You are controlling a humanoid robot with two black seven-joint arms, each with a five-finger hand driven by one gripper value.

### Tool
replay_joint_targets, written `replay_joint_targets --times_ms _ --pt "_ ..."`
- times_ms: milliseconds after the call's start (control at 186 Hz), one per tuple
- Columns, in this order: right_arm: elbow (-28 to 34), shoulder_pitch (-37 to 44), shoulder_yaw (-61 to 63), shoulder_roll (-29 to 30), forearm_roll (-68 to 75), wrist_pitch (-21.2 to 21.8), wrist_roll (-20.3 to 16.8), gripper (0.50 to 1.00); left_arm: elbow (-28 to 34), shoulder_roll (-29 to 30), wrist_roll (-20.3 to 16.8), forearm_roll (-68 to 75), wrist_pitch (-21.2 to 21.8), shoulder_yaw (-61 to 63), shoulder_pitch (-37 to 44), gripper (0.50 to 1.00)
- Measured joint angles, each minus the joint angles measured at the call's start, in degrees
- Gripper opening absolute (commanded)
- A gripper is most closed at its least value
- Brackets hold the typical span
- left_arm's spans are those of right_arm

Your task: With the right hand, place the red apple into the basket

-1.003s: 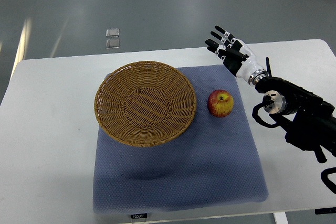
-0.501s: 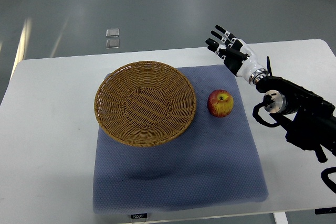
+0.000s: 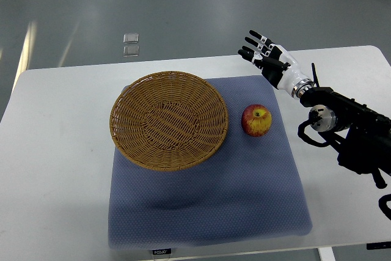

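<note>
A red apple (image 3: 256, 120) with a yellow patch lies on the blue-grey mat (image 3: 208, 200), just right of the wicker basket (image 3: 168, 119). The basket holds nothing. My right hand (image 3: 264, 56) hovers above the table's far edge, up and to the right of the apple and well apart from it. Its fingers are spread and hold nothing. The black right arm (image 3: 348, 129) comes in from the right edge. No left arm shows.
The mat lies on a white table (image 3: 55, 151) whose far edge runs just behind the basket. Beyond it is grey floor with a small clear object (image 3: 131, 44).
The right arm has barely moved; the apple and basket have not moved.
</note>
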Motion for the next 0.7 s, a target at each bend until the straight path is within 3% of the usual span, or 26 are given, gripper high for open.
replay_joint_targets --times_ms 286,701 --pt "7.0 1.7 -0.5 -8.1 -21.7 1.7 0.0 0.919 0.0 0.0 0.0 0.0 0.0 0.0 0.0 1.0" --pt "19.0 9.8 -2.8 -20.8 -46.8 13.0 0.3 0.919 0.0 0.0 0.0 0.0 0.0 0.0 0.0 1.0"
